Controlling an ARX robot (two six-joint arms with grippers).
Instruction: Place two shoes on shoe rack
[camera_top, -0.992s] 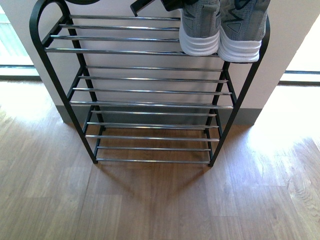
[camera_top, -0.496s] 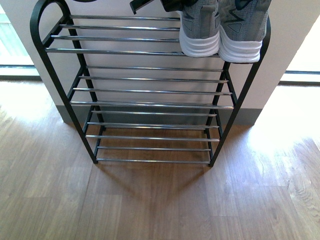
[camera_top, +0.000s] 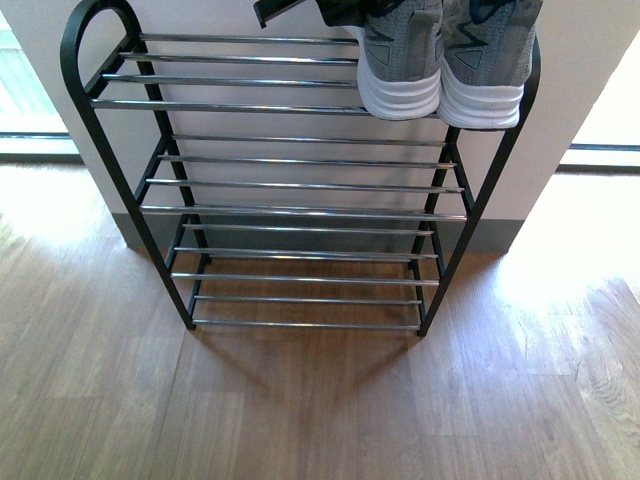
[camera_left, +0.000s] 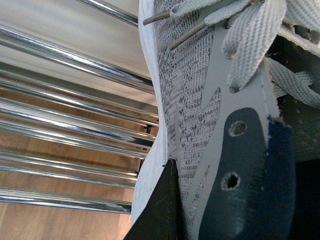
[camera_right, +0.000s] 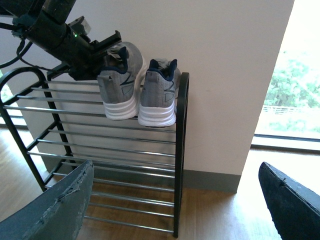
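Seemingly, grey knit sneakers (camera_top: 440, 60) rest on the chrome-barred rack (camera_top: 250, 107).

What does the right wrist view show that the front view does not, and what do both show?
Only the right wrist view shows the window with trees, the open right gripper and most of the left arm. Only the front view shows the lower shelves in full width and most of the wooden floor in front. Both show the shoe rack with two grey sneakers side by side on its top shelf.
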